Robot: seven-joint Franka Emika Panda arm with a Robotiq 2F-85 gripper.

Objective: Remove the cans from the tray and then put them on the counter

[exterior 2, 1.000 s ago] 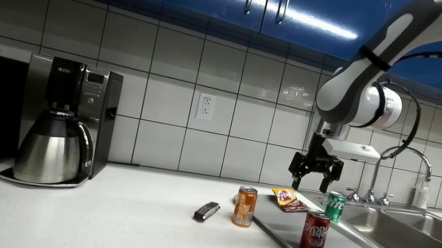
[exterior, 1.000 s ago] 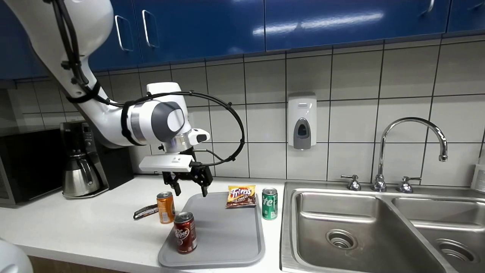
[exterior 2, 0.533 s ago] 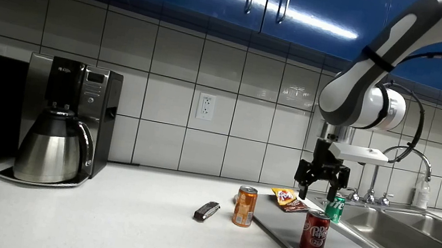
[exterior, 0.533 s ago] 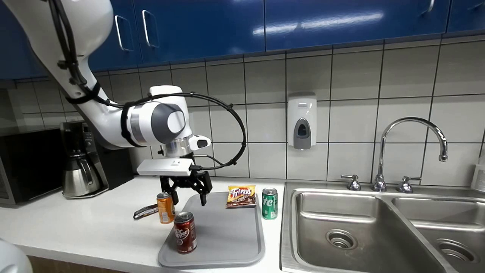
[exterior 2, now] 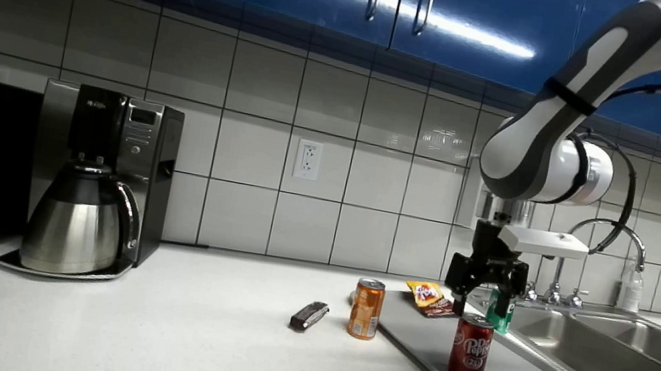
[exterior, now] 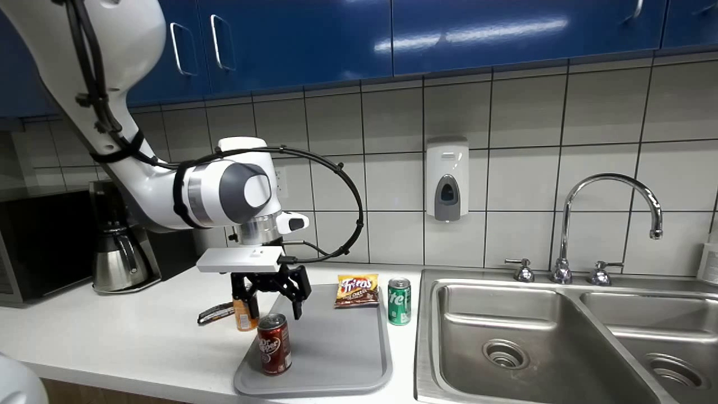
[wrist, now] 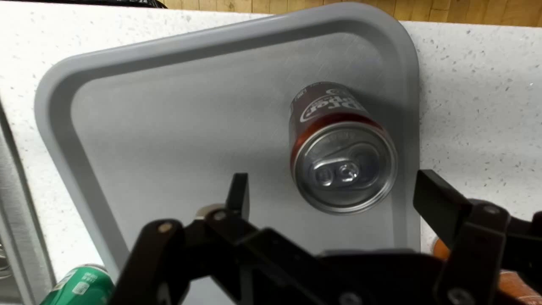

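The dark red can [exterior: 274, 349] stands upright on the grey tray [exterior: 336, 348] near its front corner; it shows in an exterior view [exterior 2: 469, 353] and the wrist view [wrist: 330, 110]. My gripper [exterior: 275, 315] is open and empty, just above and behind this can. In the wrist view its fingers [wrist: 332, 190] are apart on either side of the can's lid, not touching it. The orange can [exterior 2: 366, 310] stands on the pale counter [exterior 2: 157, 338] beside the tray, partly hidden by a finger in an exterior view [exterior: 244, 318]. The green can [exterior: 399, 303] stands on the counter between tray and sink.
A yellow-brown snack packet [exterior: 357, 290] lies on the tray's back end. A dark wrapped bar [exterior 2: 308, 316] lies left of the orange can. The steel sink [exterior: 499, 325] with its faucet [exterior: 566, 224] is right of the tray. A coffee maker [exterior 2: 95, 186] stands far left.
My open gripper has come down and forward to the dark red can. One finger now covers part of the orange can in an exterior view. The cans and tray have not moved.
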